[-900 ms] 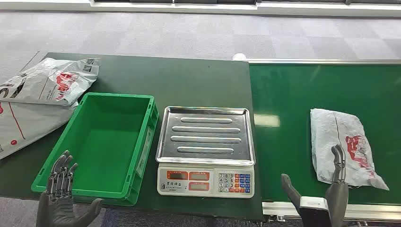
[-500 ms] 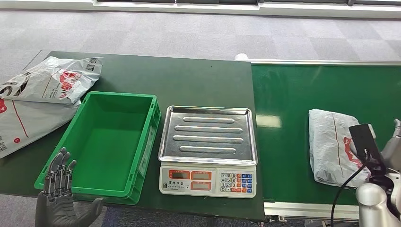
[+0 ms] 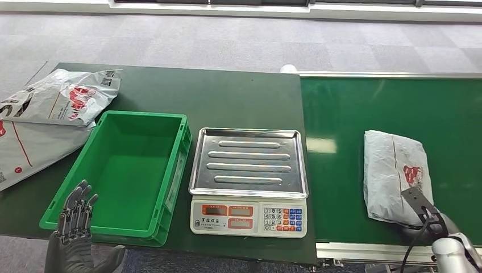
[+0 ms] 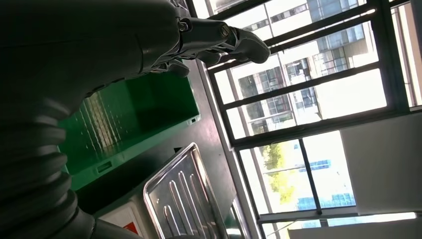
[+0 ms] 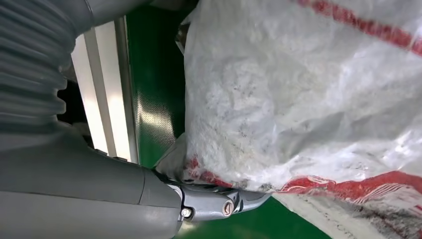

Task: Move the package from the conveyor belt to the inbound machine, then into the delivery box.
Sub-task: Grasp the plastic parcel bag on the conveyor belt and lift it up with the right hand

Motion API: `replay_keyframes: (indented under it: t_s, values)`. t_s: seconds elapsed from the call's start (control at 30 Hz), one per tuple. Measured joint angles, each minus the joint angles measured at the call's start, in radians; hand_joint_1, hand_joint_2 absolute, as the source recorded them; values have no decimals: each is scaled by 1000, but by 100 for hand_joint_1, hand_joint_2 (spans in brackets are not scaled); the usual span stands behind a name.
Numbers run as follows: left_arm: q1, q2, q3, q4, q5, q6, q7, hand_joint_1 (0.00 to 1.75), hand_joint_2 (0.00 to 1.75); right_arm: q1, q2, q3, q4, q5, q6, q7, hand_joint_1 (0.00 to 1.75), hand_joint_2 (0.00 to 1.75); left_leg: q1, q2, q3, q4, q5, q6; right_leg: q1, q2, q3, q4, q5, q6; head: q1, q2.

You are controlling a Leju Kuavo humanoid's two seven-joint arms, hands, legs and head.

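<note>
The grey plastic package (image 3: pixel 392 170) with red print lies on the green conveyor belt (image 3: pixel 352 108), right of the scale. My right hand (image 3: pixel 418 224) sits at the package's near edge, mostly hidden beneath it. In the right wrist view the thumb (image 5: pixel 219 204) lies against the underside of the package (image 5: pixel 298 89); the other fingers are hidden. The scale (image 3: pixel 248 165) has a bare steel tray. The green box (image 3: pixel 142 116) stands left of it with nothing inside. My left hand (image 3: pixel 74 219) hovers by the box's near left corner, fingers (image 4: pixel 214 42) apart, holding nothing.
Two more grey packages (image 3: pixel 62 96) (image 3: pixel 28 148) lie on the dark green table (image 3: pixel 227 96) left of the box. The belt's metal front rail (image 3: pixel 364 250) runs just before my right wrist.
My right arm swung out to the right, then came down at the package's near edge. The package has shifted left along the belt and looks narrower. The left hand barely moved.
</note>
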Motion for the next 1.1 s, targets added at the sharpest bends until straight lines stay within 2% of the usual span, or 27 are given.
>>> replay_keyframes:
  t_s: [0.03,0.17,0.37,0.57,0.77,0.87,0.97,1.1]
  values:
    - [-2,4,0,4,1,1,0,0,175,-11,-3,3,27,-2,2,-3,19,175,1,1,2,0,0,0,1,1,2,-2,0,0,0,0]
    - [-8,13,-3,14,2,1,-1,0,175,-45,-16,12,100,-2,4,-10,175,175,6,2,5,0,0,1,6,1,9,-9,0,0,0,0]
    - [-8,19,-9,19,4,7,1,0,175,-72,-26,19,153,-21,-2,-34,175,175,7,-1,5,1,2,4,6,-2,14,-14,5,4,0,0]
    - [-2,14,-9,4,1,6,11,0,175,-93,-22,51,157,-32,-109,-76,175,175,7,-1,3,1,2,4,6,-1,14,-14,6,5,0,0]
    - [4,7,-8,-8,-3,4,14,0,175,-95,-18,75,155,-43,-122,-76,175,175,7,-1,2,0,2,4,7,-1,13,-14,6,4,0,0]
    - [5,4,-8,-9,-4,2,14,0,175,-94,-13,79,149,-63,-156,-104,175,175,6,-1,-5,0,1,4,6,-1,13,-14,5,4,0,0]
    - [7,-2,-8,-12,-8,-1,13,0,175,-81,5,84,93,-90,-213,-141,175,175,5,-1,-8,0,1,4,5,-2,11,-13,6,4,0,0]
    - [8,-12,-8,-14,-15,-2,10,0,175,-47,32,92,-79,-144,-253,-155,175,175,4,-2,-4,0,3,4,4,-2,7,-12,7,5,0,0]
